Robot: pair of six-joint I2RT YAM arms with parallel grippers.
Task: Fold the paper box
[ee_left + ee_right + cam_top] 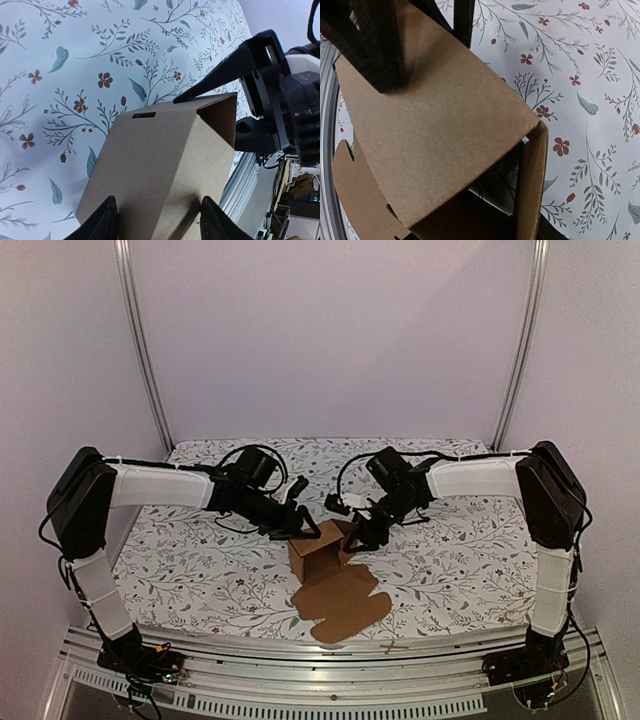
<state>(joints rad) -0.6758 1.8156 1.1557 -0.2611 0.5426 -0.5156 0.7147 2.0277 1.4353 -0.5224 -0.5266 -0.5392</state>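
Paper box (322, 552) of plain brown corrugated cardboard, half folded, stands near the middle of a table (200, 540) covered with a white cloth printed with grey-green leaves and small rust-red flowers. Pale lilac walls close in the back and sides, two slim metal posts (143, 350) rise at the rear corners, and a ribbed metal rail (330, 665) runs along the near edge, where both arms are bolted. The arms reach inward and meet at the paper box. The left gripper (306, 527) touches its upper left corner and the right gripper (353, 537) its upper right corner, so the carton sits between them. In the left wrist view the left fingers (102, 222) are set apart and stand on either side of a folded edge of the box, and those jaws stand partly spread and clamp nothing. In the right wrist view the left fingers straddle the top edge of a wall, one on its face and one beyond its rim. They do not pinch it. The carton's raised walls form a small, hollow, square-cornered shape. One wall has a short dark slot (144, 115) near its top edge. A large flat flap (342, 605) with rounded, notched tabs lies on the cloth, spreading from the foot of the box toward the near rail.
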